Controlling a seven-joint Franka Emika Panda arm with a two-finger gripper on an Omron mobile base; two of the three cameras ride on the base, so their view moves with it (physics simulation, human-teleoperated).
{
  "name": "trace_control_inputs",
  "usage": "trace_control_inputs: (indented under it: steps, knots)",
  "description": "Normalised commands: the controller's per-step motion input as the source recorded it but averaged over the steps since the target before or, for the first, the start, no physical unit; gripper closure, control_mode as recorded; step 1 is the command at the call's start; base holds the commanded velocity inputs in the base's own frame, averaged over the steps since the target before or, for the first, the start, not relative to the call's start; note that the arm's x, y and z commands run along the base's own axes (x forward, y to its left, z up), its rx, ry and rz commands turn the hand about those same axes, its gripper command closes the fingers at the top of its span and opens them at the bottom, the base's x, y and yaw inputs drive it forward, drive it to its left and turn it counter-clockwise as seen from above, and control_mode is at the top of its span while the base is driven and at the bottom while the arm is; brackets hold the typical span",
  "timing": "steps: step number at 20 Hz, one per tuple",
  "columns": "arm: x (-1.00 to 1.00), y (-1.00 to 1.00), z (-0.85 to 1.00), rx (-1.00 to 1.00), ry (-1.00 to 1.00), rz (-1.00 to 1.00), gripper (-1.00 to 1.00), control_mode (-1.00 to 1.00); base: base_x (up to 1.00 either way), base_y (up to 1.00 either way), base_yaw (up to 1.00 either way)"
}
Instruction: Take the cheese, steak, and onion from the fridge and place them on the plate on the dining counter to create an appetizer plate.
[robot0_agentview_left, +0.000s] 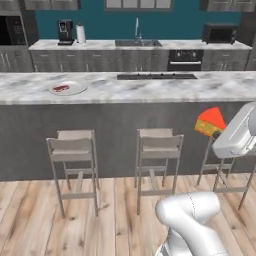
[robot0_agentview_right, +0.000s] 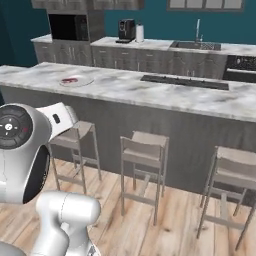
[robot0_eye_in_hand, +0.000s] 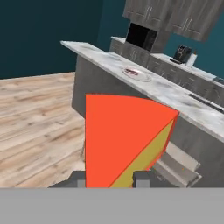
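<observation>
We've got the cheese wedge (robot0_eye_in_hand: 124, 140) pinched in our gripper (robot0_eye_in_hand: 109, 178), red rind forward, its base cut off behind the fingertips (robot0_eye_in_hand: 146, 177).

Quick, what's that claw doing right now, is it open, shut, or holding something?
Gripper: shut on the cheese, a yellow wedge with a red rind, held in the air in front of the dining counter.

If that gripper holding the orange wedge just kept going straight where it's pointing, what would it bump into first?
Probably the dark grey panelled side of the marble-topped dining counter, which lies straight behind the yellow-orange cheese wedge clamped in the gripper. Depth is hard to judge; a grey stool stands nearby and might come first.
</observation>
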Motion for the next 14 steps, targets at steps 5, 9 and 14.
trace_control_inputs:
  steps: [5, 9, 14]
  knots:
    - [0.00, 0.00, 0.00, 0.00, 0.00, 0.00, 1.00, 1.00, 0.66, 1.00, 0.14]
    - [0.00, 0.00, 0.00, 0.00, 0.00, 0.00, 1.00, 1.00, 0.77, 0.91, -0.01]
    - [0.00, 0.00, 0.00, 0.00, 0.00, 0.00, 1.00, 1.00, 0.74, 0.70, -0.26]
